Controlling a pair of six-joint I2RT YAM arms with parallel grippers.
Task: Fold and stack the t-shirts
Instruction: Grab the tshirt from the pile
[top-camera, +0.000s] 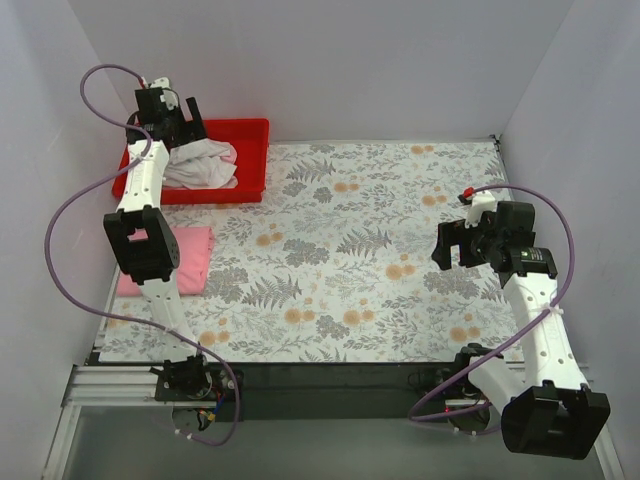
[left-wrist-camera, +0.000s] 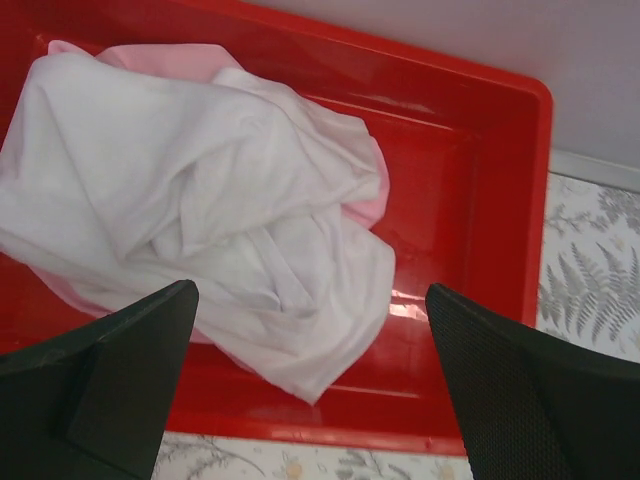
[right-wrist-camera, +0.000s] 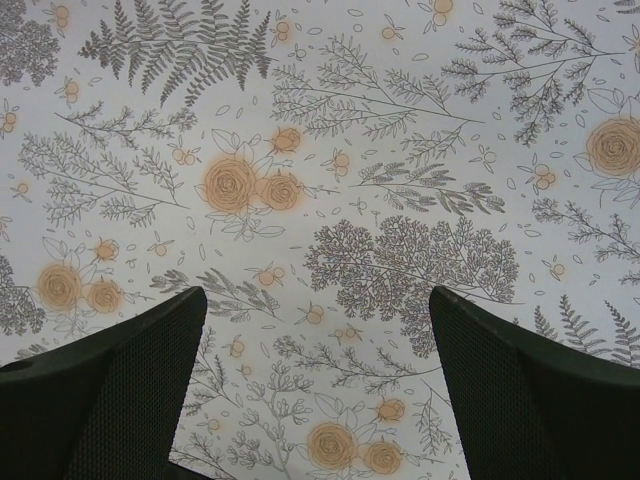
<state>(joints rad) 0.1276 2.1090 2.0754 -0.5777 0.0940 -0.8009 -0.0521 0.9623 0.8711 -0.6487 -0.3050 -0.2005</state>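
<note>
T-shirt (left-wrist-camera: 200, 210) heaped in bin (left-wrist-camera: 470, 190), one end bare, left pincer (left-wrist-camera: 310, 292) wide

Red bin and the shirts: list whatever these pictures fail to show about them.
1. Left wrist view: the white shirt covers most of the pink cloth under it, so the number of garments in the red bin cannot be told.
2. Same view: the frame edge cuts off the bin's left end.
3. Top view: the left arm overlaps the folded pink shirt, hiding much of it.

Overhead, close downward wrists; red bin (top-camera: 250, 150) (left-wrist-camera: 470, 200) in overhead and left wrist only
</note>
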